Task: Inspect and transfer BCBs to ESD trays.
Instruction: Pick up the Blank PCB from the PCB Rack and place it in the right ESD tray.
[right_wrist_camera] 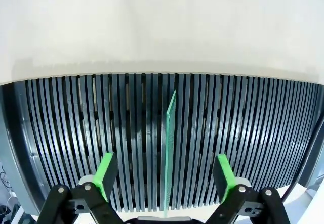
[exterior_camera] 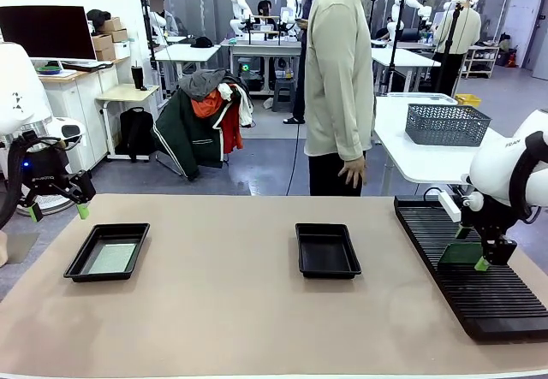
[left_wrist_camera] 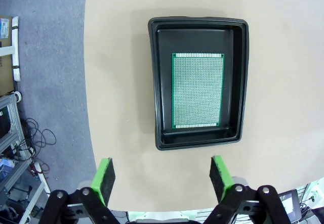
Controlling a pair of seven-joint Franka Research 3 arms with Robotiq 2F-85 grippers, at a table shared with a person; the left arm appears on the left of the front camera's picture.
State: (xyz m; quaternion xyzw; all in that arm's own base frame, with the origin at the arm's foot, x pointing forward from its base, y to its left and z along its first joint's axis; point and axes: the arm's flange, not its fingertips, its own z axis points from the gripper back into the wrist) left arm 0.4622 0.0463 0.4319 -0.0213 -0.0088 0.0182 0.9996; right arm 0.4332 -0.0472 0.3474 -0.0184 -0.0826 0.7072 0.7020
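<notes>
Across the tan table (exterior_camera: 257, 328), at its far side, a person (exterior_camera: 338, 71) in a pale shirt stands side-on, one hand hanging by the table's edge. Along the table's right end lies a long black slotted rack (exterior_camera: 497, 302).

Two shallow black trays sit well apart on the table. The left tray (exterior_camera: 81, 259) is near the left end and the middle tray (exterior_camera: 327, 255) is near the centre, showing its black floor.

One green board (left_wrist_camera: 197, 90) lies flat on the left tray's floor, with a black margin around it on every side. A second board (right_wrist_camera: 169, 143) stands upright on its edge in a slot of the rack.

The left gripper (exterior_camera: 57, 211) hangs in the air over the table's left end, near the left tray, its jaws spread wide and holding nothing. The right gripper (exterior_camera: 475, 259) is down at the rack, its jaws wide apart on either side of the second board. There is a clear gap between each green pad and the board, so nothing is gripped.
</notes>
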